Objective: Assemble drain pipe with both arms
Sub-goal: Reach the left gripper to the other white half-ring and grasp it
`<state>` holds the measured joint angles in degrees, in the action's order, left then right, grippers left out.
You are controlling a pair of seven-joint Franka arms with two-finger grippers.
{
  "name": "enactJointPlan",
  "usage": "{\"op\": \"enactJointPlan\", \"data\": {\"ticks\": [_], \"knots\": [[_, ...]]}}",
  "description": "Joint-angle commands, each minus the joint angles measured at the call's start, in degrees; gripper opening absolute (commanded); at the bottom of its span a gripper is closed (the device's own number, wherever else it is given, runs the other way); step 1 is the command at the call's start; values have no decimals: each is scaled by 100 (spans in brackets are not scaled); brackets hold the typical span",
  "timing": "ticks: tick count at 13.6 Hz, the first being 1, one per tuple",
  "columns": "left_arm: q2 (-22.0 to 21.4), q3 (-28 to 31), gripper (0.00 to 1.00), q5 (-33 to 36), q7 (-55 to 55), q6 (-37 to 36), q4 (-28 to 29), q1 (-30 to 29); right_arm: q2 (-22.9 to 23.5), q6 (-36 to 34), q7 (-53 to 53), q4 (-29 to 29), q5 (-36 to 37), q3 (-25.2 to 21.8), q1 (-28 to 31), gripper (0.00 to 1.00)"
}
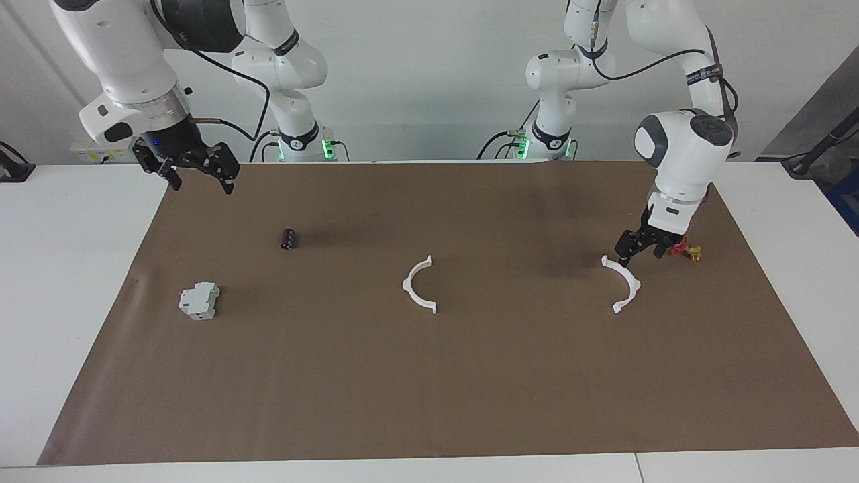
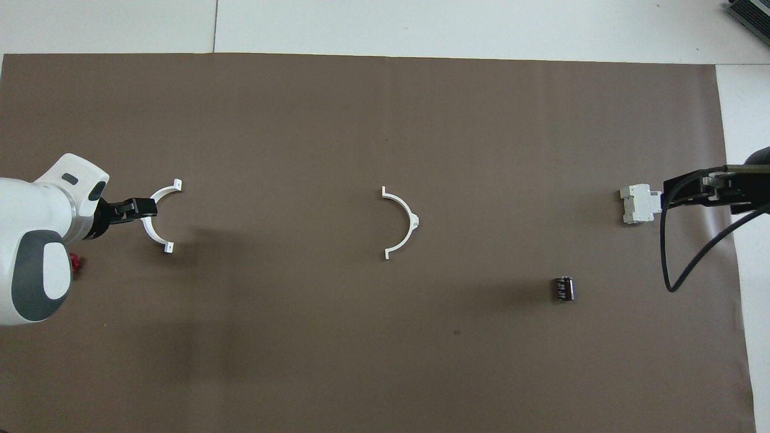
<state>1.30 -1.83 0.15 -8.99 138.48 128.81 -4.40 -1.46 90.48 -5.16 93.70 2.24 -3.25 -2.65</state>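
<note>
Two half-rings apart on the desk point(image 1: 100, 282)

My left tool point(image 1: 629, 257) hovers above one arc point(image 1: 625, 285), open; my right tool point(image 1: 194, 171) waits released; a red-gold piece point(image 1: 688, 251) at the arc's 2 o'clock sits half hidden.

Your left arm is reaching down at its own end of the table, wrist bent steeply, and the left gripper point(image 1: 627, 258) point(image 2: 141, 207) is sitting low at the mat with its fingers wide apart. Your right arm is waiting, raised high at its end, and the right gripper point(image 1: 201, 178) is hanging with fingers spread wide, pointing downward.
</note>
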Motion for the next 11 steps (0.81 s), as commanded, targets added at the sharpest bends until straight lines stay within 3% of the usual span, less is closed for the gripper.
{"op": "enactJointPlan", "data": {"ticks": [1,5,11], "knots": [[10,-54,100,-94,-15,311,267,-244,6,-249,67,-80,-84,61,54,100],[502,-55,100,-94,-453,820,268,-175,15,-276,59,-107,-110,79,36,100],[529,-55,100,-94,-481,804,180,10,6,-215,59,-80,-119,79,36,100]]}}
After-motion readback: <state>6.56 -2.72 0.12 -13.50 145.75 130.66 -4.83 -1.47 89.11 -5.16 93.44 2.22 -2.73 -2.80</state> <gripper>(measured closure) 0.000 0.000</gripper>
